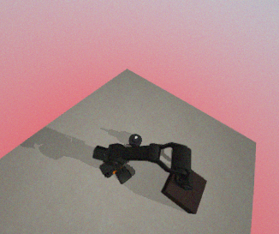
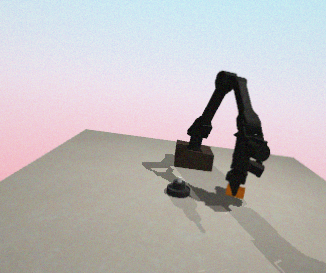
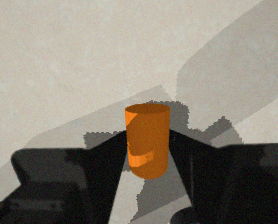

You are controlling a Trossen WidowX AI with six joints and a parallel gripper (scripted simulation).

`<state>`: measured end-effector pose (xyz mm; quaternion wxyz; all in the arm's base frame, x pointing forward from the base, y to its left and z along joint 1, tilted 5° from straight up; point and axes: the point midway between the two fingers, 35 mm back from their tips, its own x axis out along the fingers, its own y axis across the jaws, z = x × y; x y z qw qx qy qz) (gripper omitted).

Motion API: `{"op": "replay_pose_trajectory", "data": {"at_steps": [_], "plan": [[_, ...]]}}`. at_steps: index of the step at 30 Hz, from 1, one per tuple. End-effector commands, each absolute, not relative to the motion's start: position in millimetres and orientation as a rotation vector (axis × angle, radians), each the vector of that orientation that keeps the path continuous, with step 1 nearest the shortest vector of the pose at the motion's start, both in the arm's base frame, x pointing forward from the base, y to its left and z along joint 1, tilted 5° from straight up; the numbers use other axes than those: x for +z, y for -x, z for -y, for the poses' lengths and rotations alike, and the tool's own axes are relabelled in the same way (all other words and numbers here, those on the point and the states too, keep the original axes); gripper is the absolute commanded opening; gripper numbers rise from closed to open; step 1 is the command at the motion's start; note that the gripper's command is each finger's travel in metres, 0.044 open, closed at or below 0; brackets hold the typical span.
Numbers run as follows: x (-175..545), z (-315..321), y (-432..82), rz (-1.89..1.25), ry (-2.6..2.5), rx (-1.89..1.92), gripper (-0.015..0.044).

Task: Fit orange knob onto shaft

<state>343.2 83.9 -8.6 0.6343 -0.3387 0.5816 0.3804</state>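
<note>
The orange knob (image 1: 115, 172) (image 2: 241, 193) (image 3: 148, 150) is an upright cylinder in the wrist view, at or very near the table surface. My gripper (image 1: 115, 171) (image 2: 235, 192) (image 3: 148, 134) is shut on it, one finger against each side. The hole underneath the knob is hidden. The dark round pedestal (image 1: 132, 142) (image 2: 173, 193) stands apart from the knob, left of it in the exterior view and beyond the arm in the top view. The silver shaft (image 1: 136, 137) (image 2: 179, 182) stands up from its middle, bare. Which way its flat side faces is too small to tell.
The arm's dark brown base block (image 1: 189, 198) (image 2: 193, 157) sits behind the pedestal in the exterior view. The arm arches over from it to the knob. Shadows of the arm lie across the grey table (image 1: 61, 189) (image 2: 81, 191).
</note>
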Motion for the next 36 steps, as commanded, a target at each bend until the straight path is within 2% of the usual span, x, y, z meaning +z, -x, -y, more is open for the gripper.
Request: {"op": "replay_pose_trajectory", "data": {"at_steps": [1,8,11,33,36], "plan": [[-13.9,-84.0,-343.8,-1.325,0.785,0.875,0.0179],[-20.7,-84.5,-343.9,-1.325,0.785,0.875,0.0179],[-19.0,-84.7,-343.7,-1.326,0.779,0.873,0.0258],[-19.0,-84.7,-343.7,-1.326,0.779,0.873,0.026],[-19.0,-84.7,-343.7,-1.326,0.779,0.873,0.0339]]}}
